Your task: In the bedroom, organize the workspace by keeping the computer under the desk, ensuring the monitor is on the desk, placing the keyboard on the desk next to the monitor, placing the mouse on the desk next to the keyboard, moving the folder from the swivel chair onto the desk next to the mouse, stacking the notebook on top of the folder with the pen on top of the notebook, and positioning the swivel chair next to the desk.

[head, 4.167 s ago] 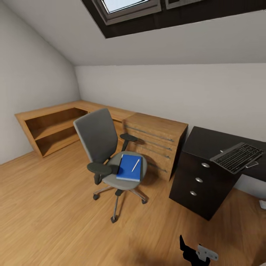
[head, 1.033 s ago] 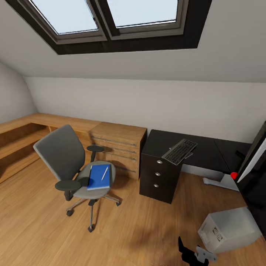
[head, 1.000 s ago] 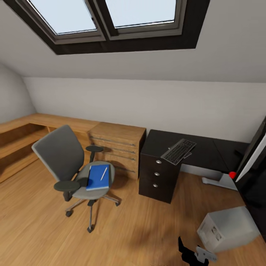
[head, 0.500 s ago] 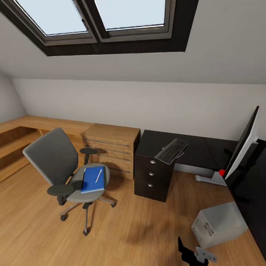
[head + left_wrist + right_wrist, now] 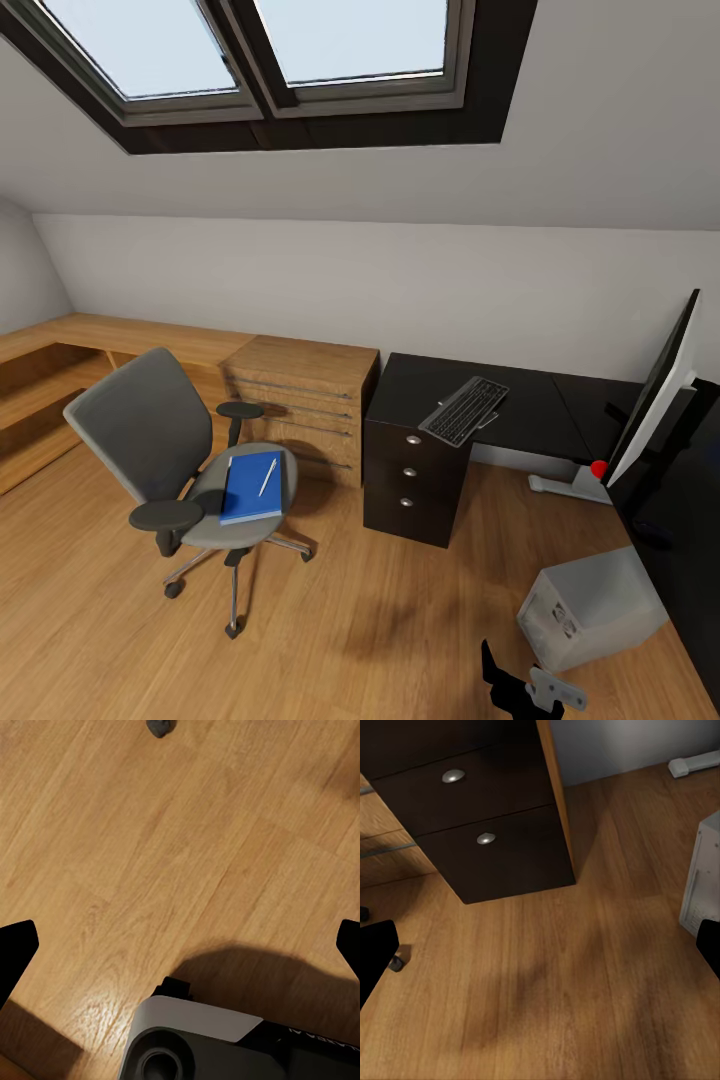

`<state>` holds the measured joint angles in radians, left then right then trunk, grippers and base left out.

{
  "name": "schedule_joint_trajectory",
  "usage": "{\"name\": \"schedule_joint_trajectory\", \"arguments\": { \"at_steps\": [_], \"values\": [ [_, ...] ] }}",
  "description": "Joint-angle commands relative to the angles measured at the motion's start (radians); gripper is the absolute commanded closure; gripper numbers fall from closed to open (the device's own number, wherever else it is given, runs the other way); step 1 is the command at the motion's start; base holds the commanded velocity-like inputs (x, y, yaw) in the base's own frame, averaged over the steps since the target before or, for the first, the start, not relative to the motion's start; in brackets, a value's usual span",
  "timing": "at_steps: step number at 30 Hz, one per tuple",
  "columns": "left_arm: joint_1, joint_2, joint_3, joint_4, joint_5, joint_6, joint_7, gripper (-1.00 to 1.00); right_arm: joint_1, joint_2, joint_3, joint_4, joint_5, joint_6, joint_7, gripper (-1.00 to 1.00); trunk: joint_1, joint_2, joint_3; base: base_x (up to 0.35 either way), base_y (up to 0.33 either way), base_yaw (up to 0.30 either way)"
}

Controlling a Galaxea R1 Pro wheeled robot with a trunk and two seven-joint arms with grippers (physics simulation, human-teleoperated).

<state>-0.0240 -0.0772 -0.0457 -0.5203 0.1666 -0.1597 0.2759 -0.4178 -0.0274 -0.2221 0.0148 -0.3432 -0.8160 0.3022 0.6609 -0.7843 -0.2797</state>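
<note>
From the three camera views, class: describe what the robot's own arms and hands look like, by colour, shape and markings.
In each wrist view, the left hand and right hand show two flat black fingertips at the frame edges. Below the left hand sits a rounded grey-and-black body with faint lettering. The head view shows a black part with a grey bracket.

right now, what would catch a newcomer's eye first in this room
The bright blue rectangular folder, with a thin white pen on it, lying on the grey swivel chair's seat at left. Then the slim dark keyboard on the glossy black desk, and the boxy white-grey computer on the floor.
</note>
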Motion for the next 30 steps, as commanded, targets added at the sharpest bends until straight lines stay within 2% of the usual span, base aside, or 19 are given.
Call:
{"name": "schedule_joint_trajectory", "arguments": {
  "at_steps": [1,17,30],
  "values": [
    [-0.001,0.000,-0.005,0.000,0.010,-0.004,0.005,-1.00,-0.001,0.000,-0.003,0.001,-0.008,-0.003,0.011,-1.00,0.000,-0.001,-0.001,0.000,0.000,0.000],
    [-0.001,0.000,-0.005,0.000,0.010,-0.004,0.005,-1.00,-0.001,0.001,-0.003,0.002,-0.008,-0.002,0.009,-1.00,0.000,-0.001,-0.001,0.000,0.000,-0.006],
    [-0.001,0.000,-0.005,0.000,0.010,-0.004,0.005,-1.00,-0.001,0.000,-0.003,0.002,-0.008,-0.002,0.008,-1.00,0.000,-0.001,-0.001,0.000,0.000,-0.239]
  ]
}}
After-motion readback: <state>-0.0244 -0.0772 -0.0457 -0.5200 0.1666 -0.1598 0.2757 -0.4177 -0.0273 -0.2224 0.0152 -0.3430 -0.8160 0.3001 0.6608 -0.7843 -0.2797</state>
